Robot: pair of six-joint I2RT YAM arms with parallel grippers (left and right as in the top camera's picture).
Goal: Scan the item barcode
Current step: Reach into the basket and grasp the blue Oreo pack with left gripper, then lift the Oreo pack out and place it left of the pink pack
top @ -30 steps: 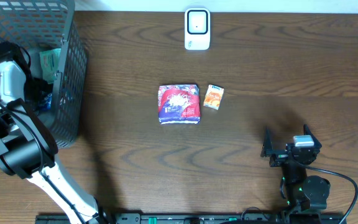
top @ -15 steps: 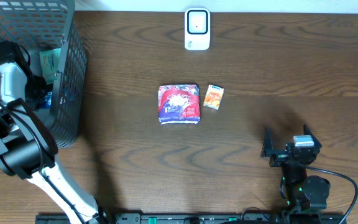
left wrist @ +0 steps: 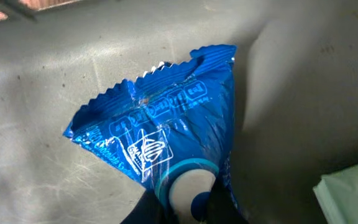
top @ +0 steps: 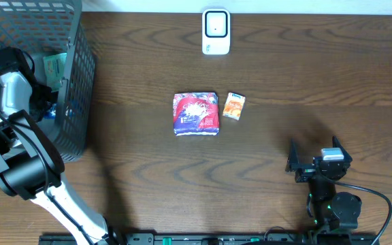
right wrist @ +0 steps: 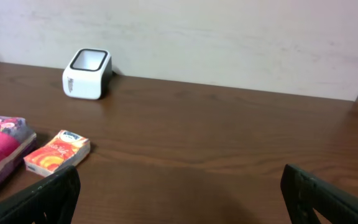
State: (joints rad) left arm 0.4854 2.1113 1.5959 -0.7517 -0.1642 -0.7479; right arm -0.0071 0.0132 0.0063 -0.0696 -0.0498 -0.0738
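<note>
Down in the grey mesh basket at the table's far left corner: left gripper, clamped shut on the near edge of a blue foil packet. Lies flat on the basket's grey floor, crimped zigzag seam pointing away from the wrist camera, with white line printing and a white disc ringed in light blue facing up. Shows from overhead only as a scrap of blue through the mesh, beside the white arm link. Shares the basket with a pale green pack, off to the right in the wrist view and apart from the blue one.

Out on the open wood, well away from the basket: a red-and-pink pouch near the middle, with a small orange pack just beside it on the right, not touching. Farther back, close to the rear edge and the wall — a white scanner with a dark-rimmed window.

Near the front right: right gripper, jaws spread wide with nothing between them, set low near the tabletop and facing toward the scanner and the two packs. Well apart from all of them.
</note>
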